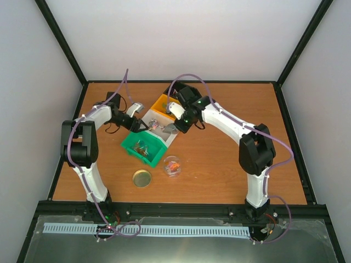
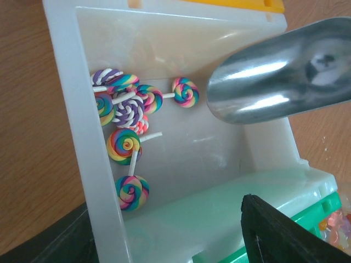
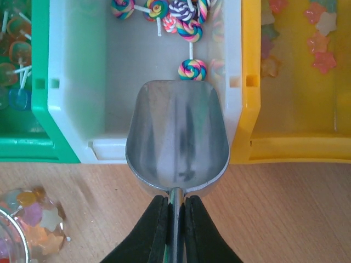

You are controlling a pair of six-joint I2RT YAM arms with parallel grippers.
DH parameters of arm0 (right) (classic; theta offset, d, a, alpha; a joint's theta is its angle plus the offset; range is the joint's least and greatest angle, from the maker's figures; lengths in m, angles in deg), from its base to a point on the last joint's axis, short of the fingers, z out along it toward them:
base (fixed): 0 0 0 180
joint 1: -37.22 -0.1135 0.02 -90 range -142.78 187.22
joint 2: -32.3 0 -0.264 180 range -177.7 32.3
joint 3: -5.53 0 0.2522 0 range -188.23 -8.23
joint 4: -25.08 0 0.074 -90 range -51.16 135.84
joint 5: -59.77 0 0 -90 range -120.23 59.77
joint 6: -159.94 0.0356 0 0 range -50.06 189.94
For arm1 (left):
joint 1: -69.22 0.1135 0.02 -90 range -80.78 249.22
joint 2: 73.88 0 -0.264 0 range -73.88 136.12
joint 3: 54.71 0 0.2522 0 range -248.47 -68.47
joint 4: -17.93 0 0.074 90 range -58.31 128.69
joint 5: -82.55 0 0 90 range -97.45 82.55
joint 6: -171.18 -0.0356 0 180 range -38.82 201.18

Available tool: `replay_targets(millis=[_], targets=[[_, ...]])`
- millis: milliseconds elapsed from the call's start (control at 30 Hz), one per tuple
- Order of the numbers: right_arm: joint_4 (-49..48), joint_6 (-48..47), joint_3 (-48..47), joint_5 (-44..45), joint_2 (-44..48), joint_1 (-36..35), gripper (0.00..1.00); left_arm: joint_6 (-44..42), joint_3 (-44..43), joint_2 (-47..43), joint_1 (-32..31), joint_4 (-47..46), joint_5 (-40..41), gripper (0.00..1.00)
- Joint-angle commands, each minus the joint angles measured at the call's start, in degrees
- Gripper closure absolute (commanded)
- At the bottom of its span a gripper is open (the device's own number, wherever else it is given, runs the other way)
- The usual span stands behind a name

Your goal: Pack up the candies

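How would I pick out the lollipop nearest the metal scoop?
Look in the white bin, between the green bin and the yellow bin. Most lollipops bunch at its far end; this lollipop lies alone, just beyond the scoop's front lip, stick pointing back toward the bunch.

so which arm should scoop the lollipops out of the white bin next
Right. Its gripper holds the scoop, mouth just short of the lollipops in the white bin.

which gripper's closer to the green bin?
Left. The left gripper is at the far edge of the green bin; the right gripper holds the scoop over the white bin beside it.
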Motion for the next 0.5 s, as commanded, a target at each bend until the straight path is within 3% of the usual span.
replay_targets(millis=[0,233,467], targets=[[5.4,-0.6,-6.2,5.7,-3.5,0.9,0.97,-0.5,1.4,-1.4,-2.3,-0.5,-1.7,0.33],[13.3,-1.9,-16.2,6.3,-11.0,0.7,0.97,0.4,1.5,-0.8,-4.0,-2.3,-1.0,0.35],[14.0,-1.5,-20.4,6.1,-17.0,0.6,0.97,0.4,1.0,0.0,-4.8,-3.0,-0.1,0.36]])
